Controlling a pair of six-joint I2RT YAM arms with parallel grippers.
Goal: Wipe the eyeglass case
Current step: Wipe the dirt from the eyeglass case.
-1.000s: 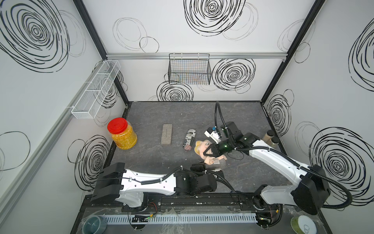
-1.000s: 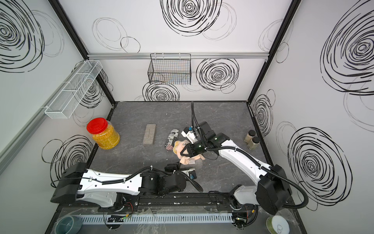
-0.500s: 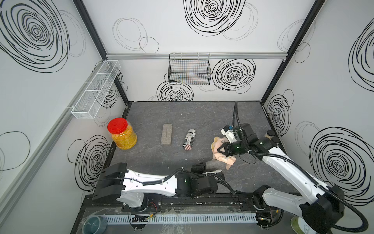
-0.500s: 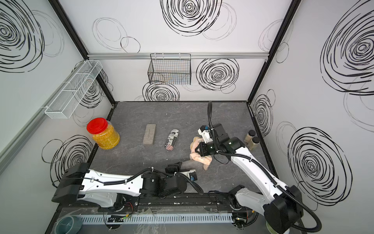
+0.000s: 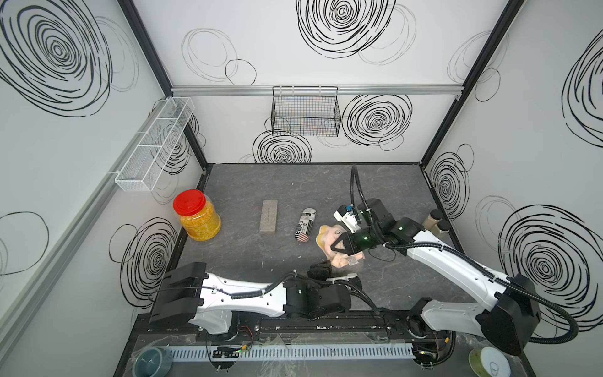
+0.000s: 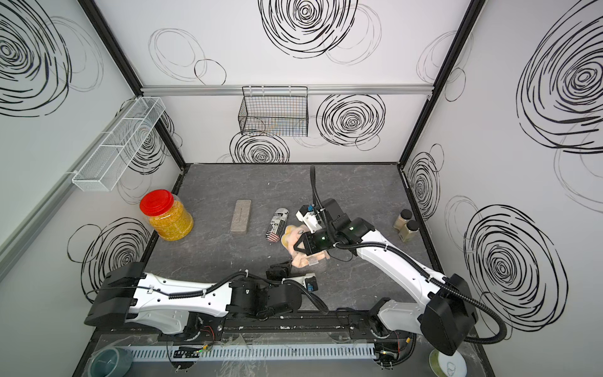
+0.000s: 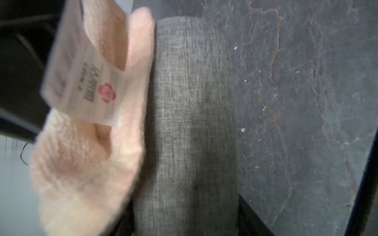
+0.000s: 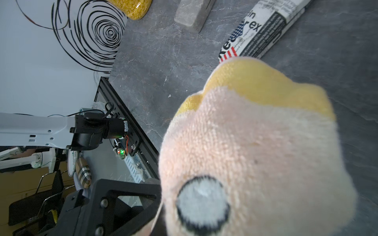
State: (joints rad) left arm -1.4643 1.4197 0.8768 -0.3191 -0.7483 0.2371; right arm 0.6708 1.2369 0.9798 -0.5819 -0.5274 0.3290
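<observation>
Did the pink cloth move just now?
Yes. The pink cloth swung away from the newspaper-print case, then came back beside it.

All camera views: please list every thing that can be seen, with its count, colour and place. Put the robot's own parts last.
jar: one, red lid, yellow contents, left edge of the table.
block: one, grey, lying mid-table.
newsprint-patterned item: one, black-white, beside the block.
small bottles: two, beige, black caps, right edge.
wire basket: one, black, hanging at the back.
wire shelf: one, white, hanging at the left side.
tape roll: one, teal, front left corner.
spool: one, green-white, front right corner.
eyeglass case: one, grey fabric, held.
towel: one, pink-yellow, against the eyeglass case.
left gripper: shut on the eyeglass case.
right gripper: shut on the towel.
</observation>
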